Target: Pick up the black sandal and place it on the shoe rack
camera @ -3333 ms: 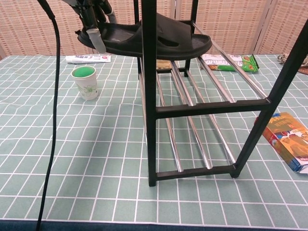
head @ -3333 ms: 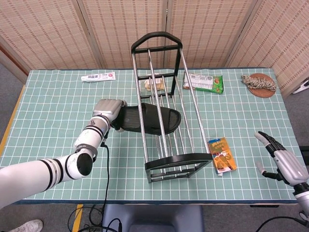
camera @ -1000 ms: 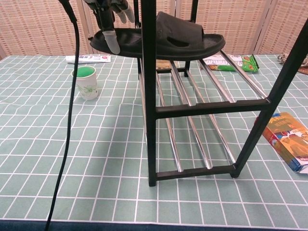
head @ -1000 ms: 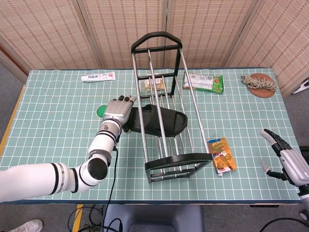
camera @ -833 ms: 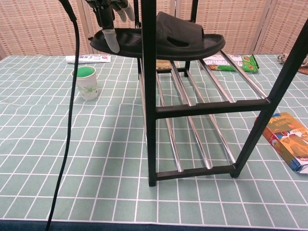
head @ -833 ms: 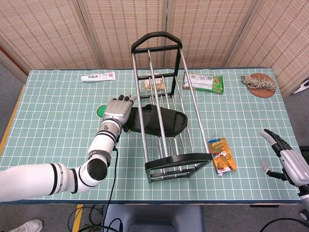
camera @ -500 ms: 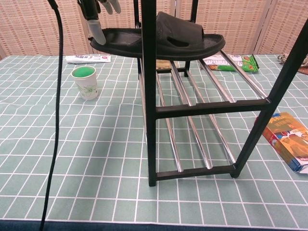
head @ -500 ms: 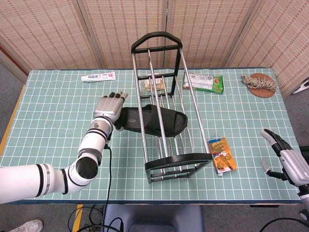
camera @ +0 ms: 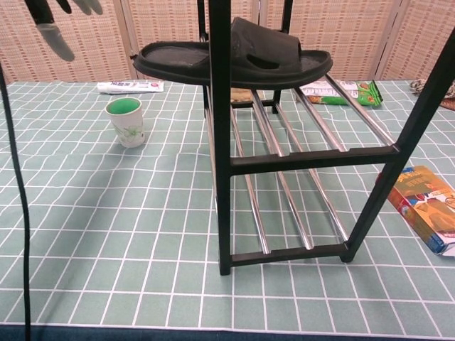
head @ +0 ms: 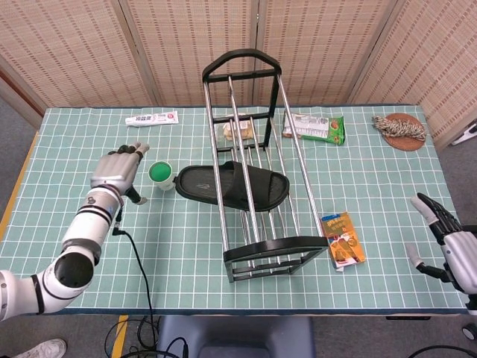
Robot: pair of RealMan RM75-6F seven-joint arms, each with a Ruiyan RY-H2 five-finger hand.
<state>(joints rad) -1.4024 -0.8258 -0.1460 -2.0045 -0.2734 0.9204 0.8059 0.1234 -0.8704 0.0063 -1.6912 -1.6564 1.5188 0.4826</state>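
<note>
In the chest view the left hand (camera: pixel 60 18) is cut by the top edge, only fingertips showing; the shoe rack (camera: pixel 220 142) runs off the top too; the orange packet (camera: pixel 426 206) is clipped at the right edge; in the head view the right hand (head: pixel 451 246) is cut by the right edge; rack bars cross the black sandal (head: pixel 238 186); the small item (head: pixel 238 130) behind the bars is too obscured to identify.
</note>
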